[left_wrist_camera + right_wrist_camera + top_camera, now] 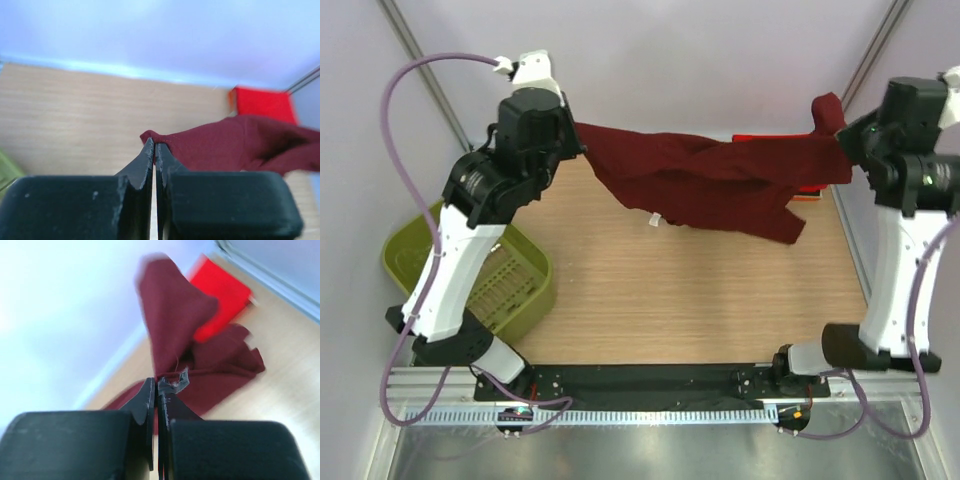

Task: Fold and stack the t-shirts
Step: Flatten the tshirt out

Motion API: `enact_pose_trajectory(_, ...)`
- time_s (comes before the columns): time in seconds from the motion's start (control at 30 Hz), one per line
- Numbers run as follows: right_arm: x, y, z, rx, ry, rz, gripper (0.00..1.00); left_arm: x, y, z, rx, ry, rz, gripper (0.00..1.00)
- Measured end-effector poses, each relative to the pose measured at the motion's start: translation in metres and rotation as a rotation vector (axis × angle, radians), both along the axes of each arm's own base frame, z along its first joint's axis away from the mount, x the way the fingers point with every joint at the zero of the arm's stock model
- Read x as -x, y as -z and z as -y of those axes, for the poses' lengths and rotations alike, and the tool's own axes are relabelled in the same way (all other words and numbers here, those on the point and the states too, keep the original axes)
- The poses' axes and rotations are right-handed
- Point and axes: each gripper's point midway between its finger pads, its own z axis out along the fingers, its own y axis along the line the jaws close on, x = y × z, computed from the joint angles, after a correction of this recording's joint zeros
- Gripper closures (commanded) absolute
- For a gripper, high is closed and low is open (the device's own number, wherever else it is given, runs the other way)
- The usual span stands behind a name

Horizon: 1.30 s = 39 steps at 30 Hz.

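A dark maroon t-shirt (700, 175) hangs stretched between both grippers above the far side of the wooden table (700, 300), sagging in folds with its lower right part drooping lowest. My left gripper (578, 140) is shut on the shirt's left edge; in the left wrist view a small tuft of cloth (225, 142) pokes out over the closed tips of that gripper (154, 145). My right gripper (845, 135) is shut on the shirt's right end, where a peak of cloth (170, 315) rises past the closed tips of that gripper (156, 382). A bright red folded t-shirt (262, 104) lies at the table's back right, mostly hidden behind the maroon one.
An olive-green plastic basket (510, 280) stands at the table's left edge beside the left arm. Metal frame posts rise at the back left and back right corners. Bare wood fills the middle and front of the table.
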Motion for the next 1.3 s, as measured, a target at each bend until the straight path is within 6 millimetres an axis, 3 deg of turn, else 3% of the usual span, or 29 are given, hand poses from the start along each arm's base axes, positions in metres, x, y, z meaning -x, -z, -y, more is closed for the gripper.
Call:
enact_pose_trajectory(0.13,0.048,-0.074,-0.003,-0.004,0.007,0.337,0.99,0.013,-0.050,-0.009,0.152,0.005,0.149,1.00)
enact_pose_trajectory(0.27,0.107,-0.132,-0.002,-0.016,0.041,0.596,0.99,0.047,-0.105,-0.028,0.324,0.042,0.293,1.00)
enact_pose_trajectory(0.37,0.144,-0.154,-0.002,-0.030,0.058,0.682,0.99,0.072,-0.130,-0.044,0.417,0.062,0.359,1.00)
enact_pose_trajectory(0.43,0.154,-0.149,-0.002,-0.039,0.065,0.673,0.99,0.081,-0.131,-0.048,0.453,0.077,0.364,1.00)
enact_pose_trajectory(0.5,0.148,-0.124,-0.002,-0.041,0.066,0.597,0.99,0.087,-0.123,-0.048,0.468,0.090,0.344,1.00)
enact_pose_trajectory(0.57,0.136,-0.083,-0.002,-0.039,0.061,0.468,0.99,0.082,-0.099,-0.038,0.456,0.104,0.282,1.00)
enact_pose_trajectory(0.63,0.119,-0.035,-0.004,-0.038,0.047,0.300,0.99,0.071,-0.062,-0.024,0.406,0.109,0.190,1.00)
enact_pose_trajectory(0.7,0.107,-0.001,-0.005,-0.031,0.033,0.171,0.99,0.059,-0.020,-0.012,0.336,0.102,0.085,1.00)
enact_pose_trajectory(0.73,0.101,0.010,-0.005,-0.028,0.028,0.125,0.99,0.049,0.006,-0.004,0.287,0.093,0.024,1.00)
enact_pose_trajectory(0.8,0.088,0.019,-0.004,-0.023,0.024,0.077,0.99,0.039,0.031,0.003,0.222,0.086,-0.033,1.00)
enact_pose_trajectory(0.87,0.072,0.015,-0.003,-0.021,0.022,0.079,0.99,0.029,0.042,0.005,0.157,0.074,-0.045,1.00)
enact_pose_trajectory(0.97,0.050,-0.012,-0.005,-0.027,0.006,0.175,0.99,0.013,0.015,0.000,0.097,0.046,0.064,1.00)
enact_pose_trajectory(1.03,0.032,-0.040,-0.008,-0.036,-0.014,0.265,0.99,0.002,-0.023,-0.003,0.080,0.023,0.174,1.00)
enact_pose_trajectory(1.13,0.005,-0.085,-0.012,-0.036,-0.047,0.402,0.99,-0.017,-0.102,-0.005,0.103,-0.034,0.375,1.00)
enact_pose_trajectory(1.2,-0.013,-0.116,-0.016,-0.031,-0.075,0.493,0.99,-0.023,-0.143,-0.007,0.135,-0.070,0.484,1.00)
enact_pose_trajectory(1.3,-0.024,-0.144,-0.021,-0.024,-0.114,0.572,0.99,-0.026,-0.164,-0.009,0.149,-0.097,0.552,1.00)
